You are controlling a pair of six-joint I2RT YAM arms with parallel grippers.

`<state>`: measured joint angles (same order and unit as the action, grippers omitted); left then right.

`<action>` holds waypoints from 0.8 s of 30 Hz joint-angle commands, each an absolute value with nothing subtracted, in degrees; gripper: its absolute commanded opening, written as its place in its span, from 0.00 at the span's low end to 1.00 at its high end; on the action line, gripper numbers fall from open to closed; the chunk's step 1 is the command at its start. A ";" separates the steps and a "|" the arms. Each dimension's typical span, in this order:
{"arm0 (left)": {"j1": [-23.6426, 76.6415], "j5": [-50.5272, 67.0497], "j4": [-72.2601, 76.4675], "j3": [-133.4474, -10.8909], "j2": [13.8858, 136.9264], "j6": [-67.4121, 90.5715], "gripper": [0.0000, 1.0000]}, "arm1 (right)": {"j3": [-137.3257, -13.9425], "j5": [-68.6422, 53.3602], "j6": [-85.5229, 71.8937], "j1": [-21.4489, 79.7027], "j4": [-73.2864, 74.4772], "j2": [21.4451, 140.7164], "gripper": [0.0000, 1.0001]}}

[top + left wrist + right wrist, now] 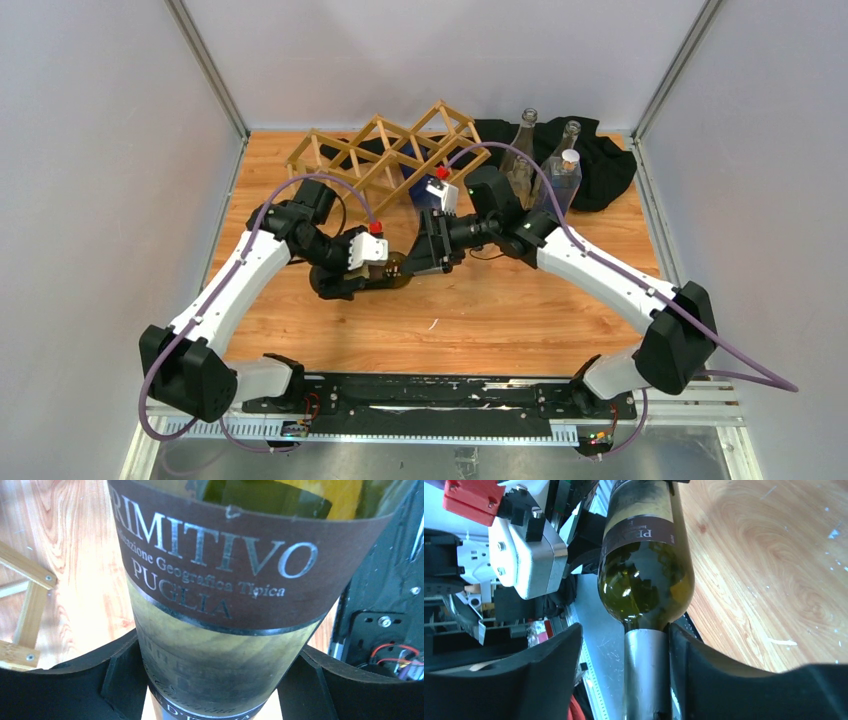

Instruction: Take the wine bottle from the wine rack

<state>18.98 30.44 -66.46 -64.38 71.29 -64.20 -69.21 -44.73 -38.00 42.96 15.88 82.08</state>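
The left arm [230,280] and the right arm [600,275] are white with black joints. A purple cable [320,177] runs along each. Each wrist box [368,250] has a red block [377,228]. Gripper fingers [65,690] are black.

I see the wine bottle [398,271] mid-bench [500,310], before the wine rack [390,150]; three bottles [545,165] stand right of the rack, cloth [605,160] behind them.

My left arm [235,280] and right arm [600,270] both bend inward, wrists almost nose to nose mid-workspace. The left gripper [218,670] is clamped on both sides of the wine bottle [646,580]. The right gripper [624,655] sits apart around its neck, one finger [704,665] touching.
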 commanded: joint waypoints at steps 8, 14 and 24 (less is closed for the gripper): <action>17.85 44.38 -65.56 -67.37 71.20 -52.43 0.00 | -69.33 -32.40 -38.46 42.67 11.69 74.53 0.87; 15.54 51.61 -65.57 -69.90 72.02 -47.44 0.00 | -67.56 -23.14 -39.47 41.94 11.69 69.50 0.94; 13.91 58.54 -65.39 -73.08 72.88 -41.05 0.00 | -63.83 -19.61 -44.17 39.98 4.15 64.84 0.96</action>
<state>14.33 51.48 -66.54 -70.43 72.79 -44.77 -64.49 -21.78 -42.06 40.47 8.93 65.71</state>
